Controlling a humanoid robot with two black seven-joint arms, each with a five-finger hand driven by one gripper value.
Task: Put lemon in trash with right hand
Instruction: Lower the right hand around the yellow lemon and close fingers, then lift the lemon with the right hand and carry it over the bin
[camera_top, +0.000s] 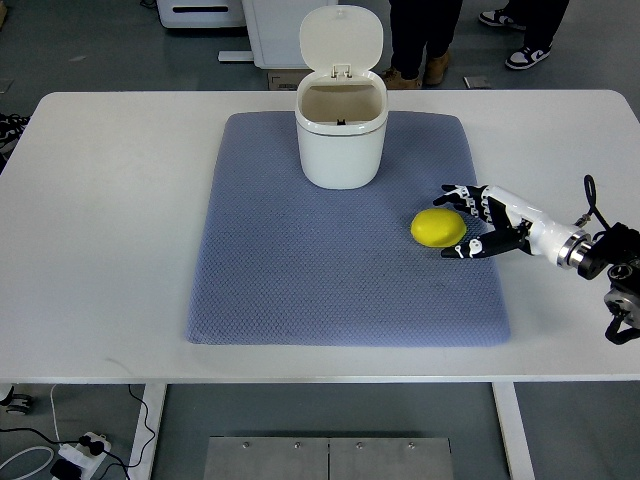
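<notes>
A yellow lemon (438, 228) lies on the blue-grey mat (300, 280), right of centre. My right hand (462, 220) reaches in from the right edge, its black-and-white fingers (458, 193) spread around the lemon's right side, thumb below and the others above. The fingers look close to the lemon or just touching it, not closed on it. A small white trash bin (341, 135) stands at the mat's far edge with its lid flipped up and its mouth open. The left hand is out of view.
The mat lies on a white table (100, 200). Beyond the table's far edge stand people's legs and shoes (420, 60) and white equipment (200, 12). Cables and a power strip (75, 455) lie on the floor at the near left.
</notes>
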